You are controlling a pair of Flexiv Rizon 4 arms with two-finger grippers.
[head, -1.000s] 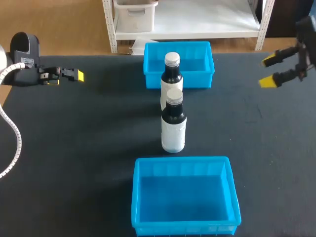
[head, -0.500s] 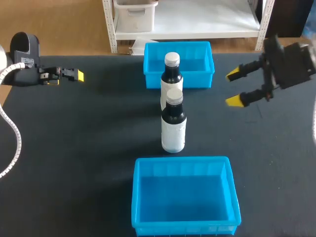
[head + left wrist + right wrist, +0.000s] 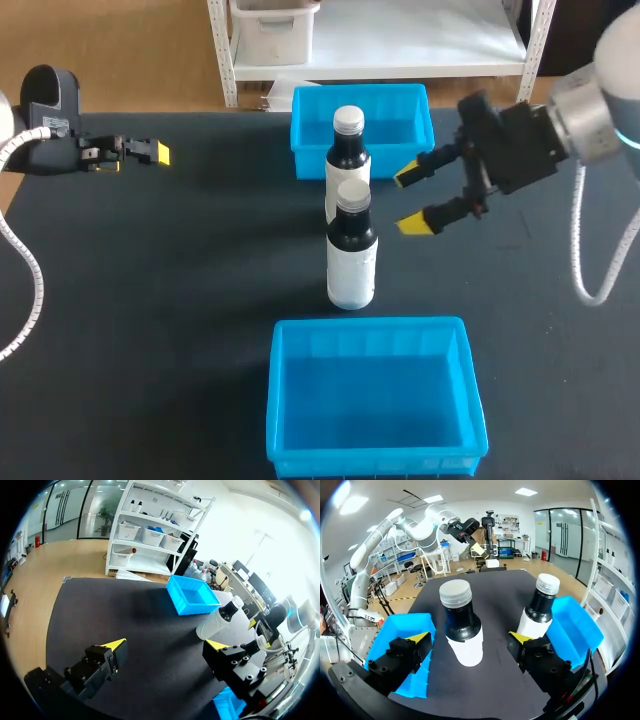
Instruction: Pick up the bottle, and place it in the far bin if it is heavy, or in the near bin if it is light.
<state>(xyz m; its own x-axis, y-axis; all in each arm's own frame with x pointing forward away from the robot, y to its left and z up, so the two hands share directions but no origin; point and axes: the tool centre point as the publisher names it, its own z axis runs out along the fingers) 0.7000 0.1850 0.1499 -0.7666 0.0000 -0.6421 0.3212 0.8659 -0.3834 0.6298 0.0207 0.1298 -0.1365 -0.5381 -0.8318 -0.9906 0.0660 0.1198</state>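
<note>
Grasp not yet made: the nearer white-labelled dark bottle with a grey cap (image 3: 351, 265) stood free just beyond the near blue plastic bin (image 3: 370, 326), the right gripper (image 3: 412, 200) farther beyond that bin, fingers spread and empty; lifting, weighing and binning all left to do.

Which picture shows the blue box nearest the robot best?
The head view: the near bin shows whole from above. The right wrist view shows only part of it, beside a bottle; the left wrist view catches only a corner.
</note>
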